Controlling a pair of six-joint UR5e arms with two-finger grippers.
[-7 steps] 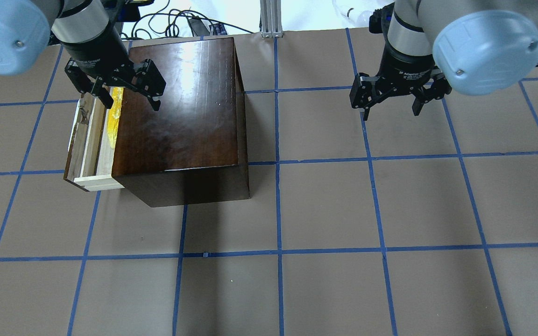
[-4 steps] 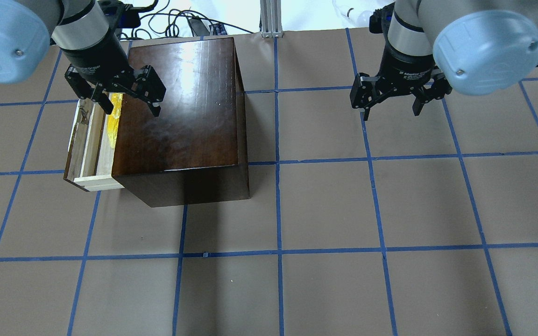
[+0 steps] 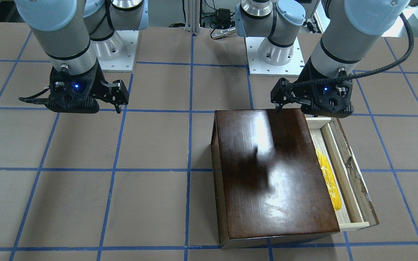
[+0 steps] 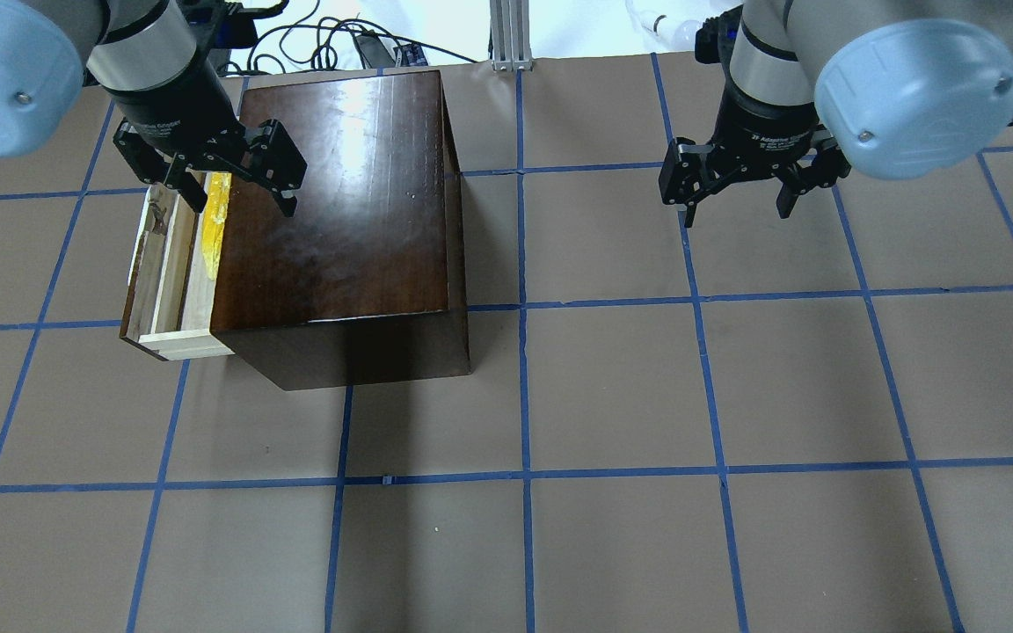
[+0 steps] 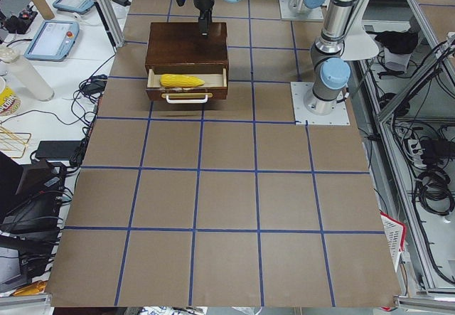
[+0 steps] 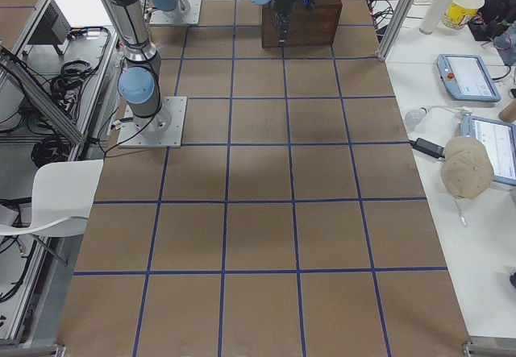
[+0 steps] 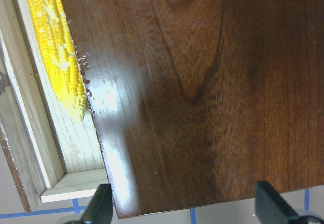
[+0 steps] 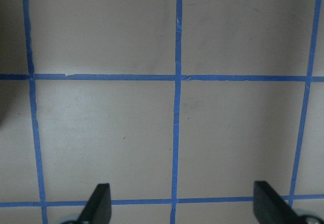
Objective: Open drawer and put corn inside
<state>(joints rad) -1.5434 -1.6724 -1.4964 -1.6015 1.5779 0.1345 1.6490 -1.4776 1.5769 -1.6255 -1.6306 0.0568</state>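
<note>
The drawer (image 4: 163, 264) stands pulled out of the left side of the glossy dark-brown box (image 4: 339, 193). The yellow corn (image 4: 212, 220) lies inside it, along the box's edge. It also shows in the front-facing view (image 3: 328, 177), the left wrist view (image 7: 55, 57) and the exterior left view (image 5: 181, 81). My left gripper (image 4: 243, 207) is open and empty, above the far end of the drawer and the box top. My right gripper (image 4: 735, 215) is open and empty over bare table, well right of the box.
The brown table covering (image 4: 612, 396) has a grid of blue tape lines. Cables and an aluminium post (image 4: 511, 35) lie past the far edge. The drawer has a metal handle (image 5: 187, 98) on its front panel.
My left gripper has barely moved, still open. The right arm has not moved.
</note>
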